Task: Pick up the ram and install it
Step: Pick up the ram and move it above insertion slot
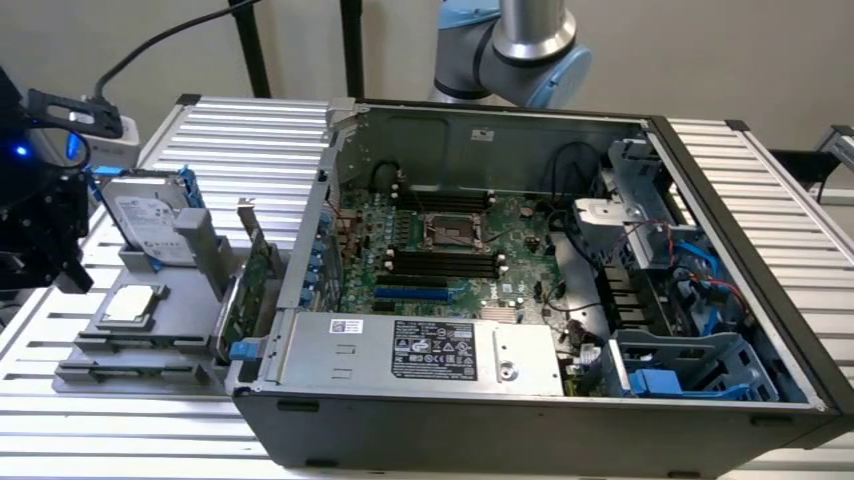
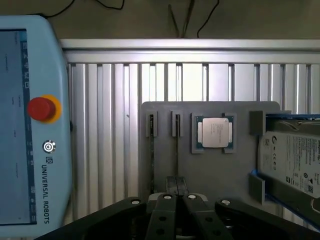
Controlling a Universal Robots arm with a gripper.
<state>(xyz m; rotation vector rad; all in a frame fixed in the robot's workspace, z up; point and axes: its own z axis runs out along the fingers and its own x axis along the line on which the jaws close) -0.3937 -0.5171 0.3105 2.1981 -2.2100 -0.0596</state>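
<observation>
Computer case (image 1: 534,440) lies open on the slatted bench (image 1: 240,130). Inside it are the motherboard (image 1: 454,250) on the floor, a grey power supply (image 1: 414,350) along the near wall, and a blue drive cage (image 1: 694,370) in the near corner on the exterior view's right.

Just beside the case, on the exterior view's left, a grey holder (image 2: 210,175) rests on the bench. It carries a hard drive (image 2: 292,160) in a blue frame, a processor (image 2: 215,132) lying flat in a square pocket, and a green expansion card (image 1: 247,290) standing upright along the edge next to the case. Beside the processor pocket the holder has two narrow slots. A thin dark edge runs along the one nearer the processor, which looks like the ram stick (image 2: 177,150) standing on edge.

The gripper (image 2: 175,197) hangs over the holder with its fingers (image 2: 162,210) pressed together, at the end of that slot. They do not pinch the stick.

A control tablet (image 2: 30,125) with a red stop button (image 2: 41,108) lies on the bench beside the holder.
</observation>
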